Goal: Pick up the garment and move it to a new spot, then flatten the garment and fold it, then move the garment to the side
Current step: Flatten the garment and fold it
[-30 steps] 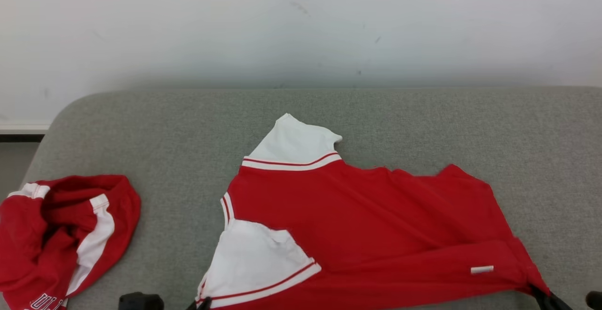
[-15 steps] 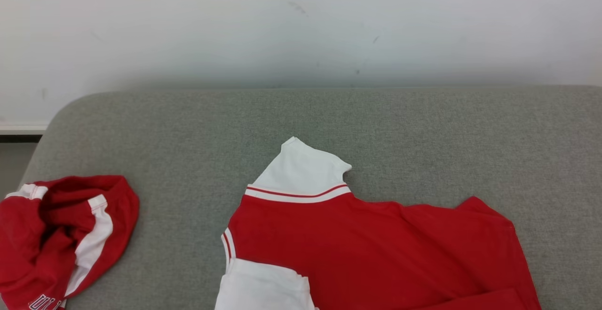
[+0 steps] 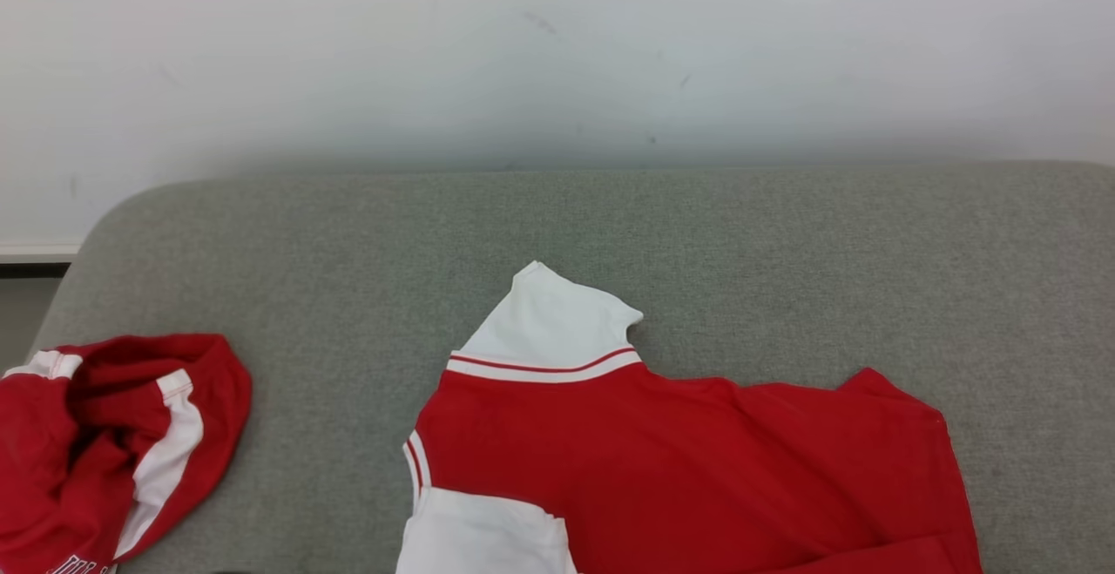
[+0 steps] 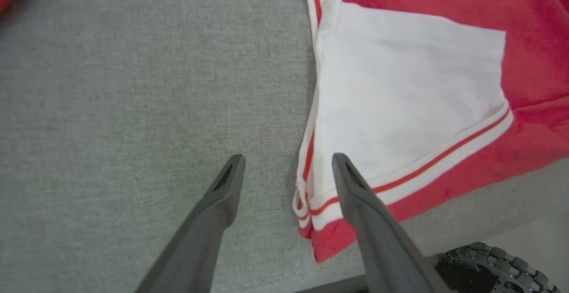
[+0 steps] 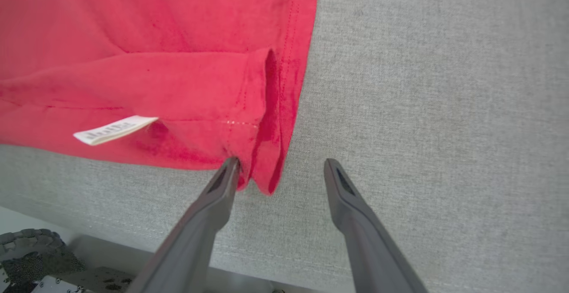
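So the left gripper (image 4: 288, 157) has its fingers (image 4: 355, 195) spread apart with nothing pinched, one of them over the shirt's (image 4: 400, 97) white sleeve corner, and the sleeve runs off toward 1 o'clock. The right gripper (image 5: 281, 161) is spread too, with the hem corner right at one fingertip, cloth toward 11 o'clock. In the head view the shirt is spread out at 6 o'clock on the grey table (image 3: 784, 234), with another red garment (image 3: 113, 443) bunched at 8.

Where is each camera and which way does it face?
Head view: robot's head, forward and down at the red shirt on the grey cushion.
Left wrist view: left wrist, along the open left gripper toward the white sleeve.
Right wrist view: right wrist, along the open right gripper toward the hem label.
All share the shirt.
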`<state>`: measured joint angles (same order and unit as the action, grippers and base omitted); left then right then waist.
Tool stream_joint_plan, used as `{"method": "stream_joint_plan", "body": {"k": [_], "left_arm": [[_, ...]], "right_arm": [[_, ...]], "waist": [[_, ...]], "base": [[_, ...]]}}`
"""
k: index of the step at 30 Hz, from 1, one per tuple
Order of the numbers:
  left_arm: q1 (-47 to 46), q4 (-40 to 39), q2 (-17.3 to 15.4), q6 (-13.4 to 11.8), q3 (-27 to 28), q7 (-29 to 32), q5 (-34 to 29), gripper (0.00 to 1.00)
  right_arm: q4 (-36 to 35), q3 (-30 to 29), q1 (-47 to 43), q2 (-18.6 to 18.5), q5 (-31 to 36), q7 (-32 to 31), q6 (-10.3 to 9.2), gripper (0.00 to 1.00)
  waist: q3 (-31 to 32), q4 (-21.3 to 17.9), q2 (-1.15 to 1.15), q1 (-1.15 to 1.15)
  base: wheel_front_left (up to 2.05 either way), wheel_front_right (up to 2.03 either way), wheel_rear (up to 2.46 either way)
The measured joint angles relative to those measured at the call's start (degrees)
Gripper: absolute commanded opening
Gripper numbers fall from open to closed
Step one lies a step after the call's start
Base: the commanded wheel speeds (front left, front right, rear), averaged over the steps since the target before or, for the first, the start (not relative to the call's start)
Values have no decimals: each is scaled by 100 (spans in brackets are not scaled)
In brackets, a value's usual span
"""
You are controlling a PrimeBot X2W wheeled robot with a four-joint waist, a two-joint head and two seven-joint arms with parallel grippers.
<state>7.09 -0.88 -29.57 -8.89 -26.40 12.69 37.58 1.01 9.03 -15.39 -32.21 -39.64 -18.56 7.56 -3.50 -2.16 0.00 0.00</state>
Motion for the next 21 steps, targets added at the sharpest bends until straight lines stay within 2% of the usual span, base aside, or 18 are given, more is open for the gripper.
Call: {"method": "stream_joint_plan", "body": {"k": [6,12,16,21], "left_arm": [[-267,-230,-170,-56,177,-250,-194,100],[-807,-560,-470,42,318,-71,-292,100],[-1303,-716,-588,204,338,138,-361,100],[-2387,-547,-588,672,241,621,-193,100]], "right_arm": [[-57,-511,-53,34,33,209,0,100],[-225,-1165,137,125,168,482,-1,100],[-226,-1413,572,364,208,643,-1,100],[98,-1444,1393,775,426,644,-1,100]], "waist": [[105,-53,0,0],[71,-141,0,0],[-28,-182,0,0],[-308,-228,0,1]], "base": [[0,0,0],[0,0,0],[0,0,0],[0,0,0]]}}
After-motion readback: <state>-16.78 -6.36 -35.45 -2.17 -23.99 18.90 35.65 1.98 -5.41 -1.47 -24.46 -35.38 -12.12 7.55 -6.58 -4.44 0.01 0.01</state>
